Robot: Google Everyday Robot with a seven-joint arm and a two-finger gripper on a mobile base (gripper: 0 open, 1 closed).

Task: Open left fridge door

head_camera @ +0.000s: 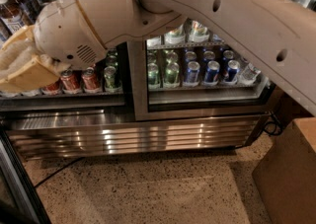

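Observation:
The left fridge door [19, 193] stands swung open, and only its dark edge shows at the lower left corner. The left compartment behind it is uncovered, with red cans [71, 80] and a green can [111, 77] on its shelf. My gripper [19, 67], tan coloured, is at the far left edge in front of that shelf, on the end of the white arm [212, 16] that crosses the top. Where the gripper meets the door is out of view.
The right glass door [197, 75] is closed over green and blue cans. A steel grille [133, 136] runs along the fridge base. A cardboard box [291, 173] stands at the right. A black cable [54, 173] lies on the speckled floor.

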